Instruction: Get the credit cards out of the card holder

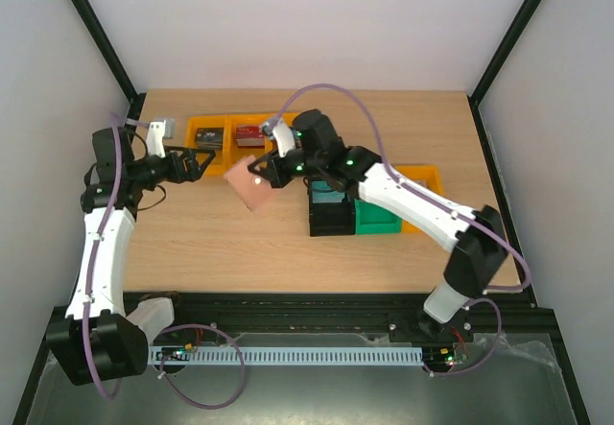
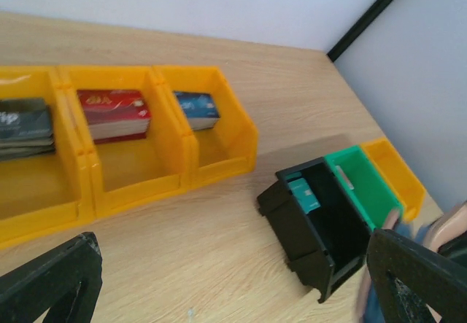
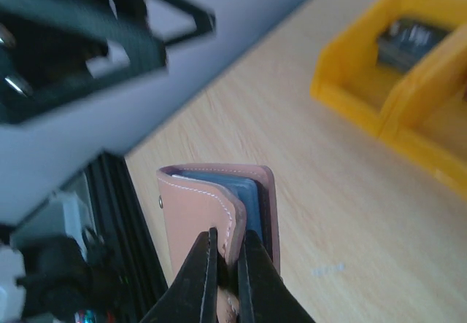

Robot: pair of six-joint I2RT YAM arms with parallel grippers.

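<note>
The right fingers (image 1: pixel 272 174) are pinched shut on one flap of the card holder (image 3: pixel 191 210), which sticks out beyond their tips, above the table (image 1: pixel 192 243). The left fingers (image 1: pixel 201 163), spread wide and empty, face it nearby

Cannot read the credit cards (image 3: pixel 245 192) tucked in the card holder (image 3: pixel 193 213), too blurred. Hidden below behind the right hand (image 3: pixel 228 234).
</note>
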